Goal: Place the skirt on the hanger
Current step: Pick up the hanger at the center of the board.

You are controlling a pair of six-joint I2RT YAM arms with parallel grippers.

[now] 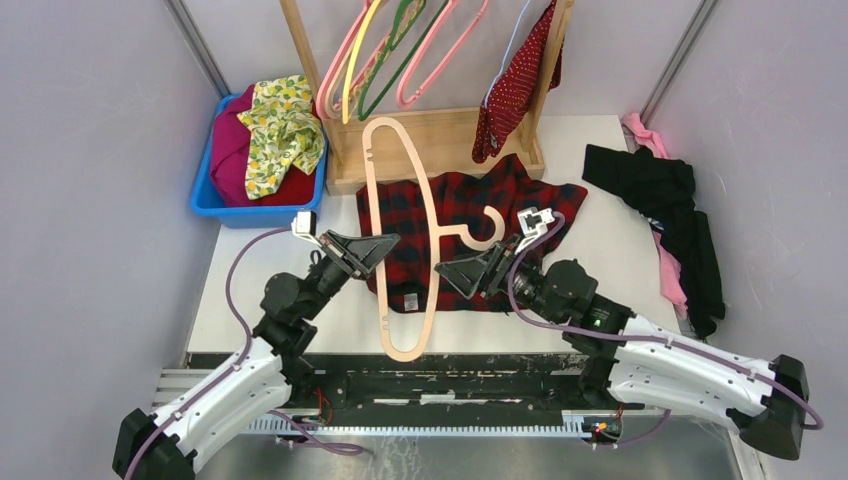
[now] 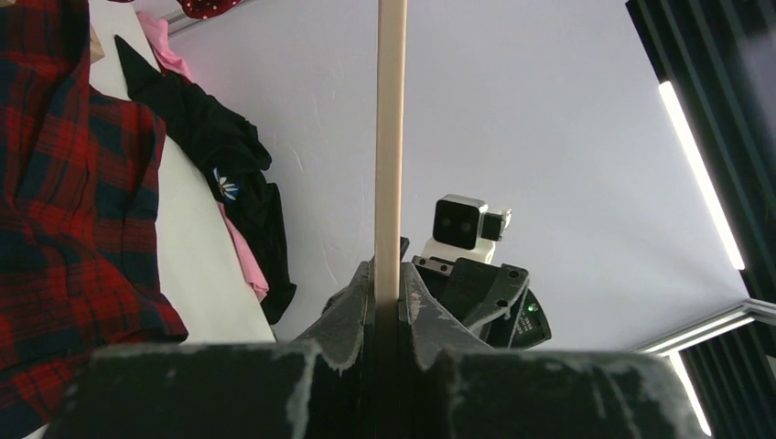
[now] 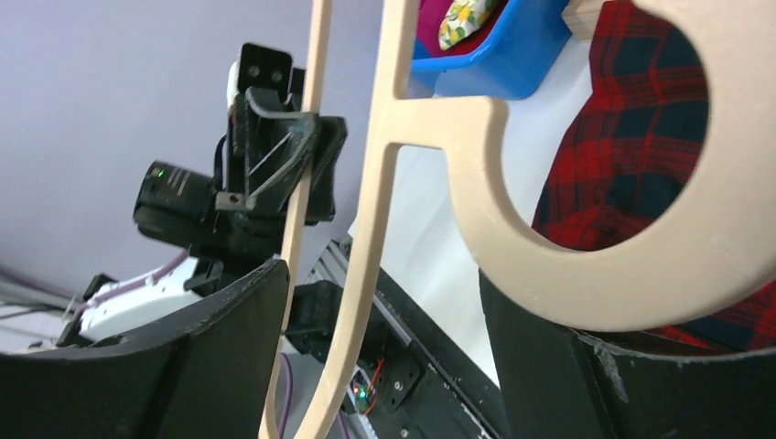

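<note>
The curved pale wooden hanger is held off the white bench, lengthwise above a red-and-black plaid garment. The left tool is clenched on one of its long bars. The right tool stands released, fingers wide apart, with the other bar and the root of the hook between them. A small pale label lies on the plaid garment by its near hem, too small to read. The dark-red skirt with tiny white dots hangs at the right end of the wooden rack at the far edge of the bench, on the very thin pale lilac-blue wire hanger. Pink, yellow and green hangers hang to its left. A blue plastic bin sits at the far-left corner, holding a lemon-print cloth and a magenta cloth. A black garment lies along the right edge of the bench over a pink cloth. Bare bench shows between the plaid and black garments, and along the left edge near the left arm.
</note>
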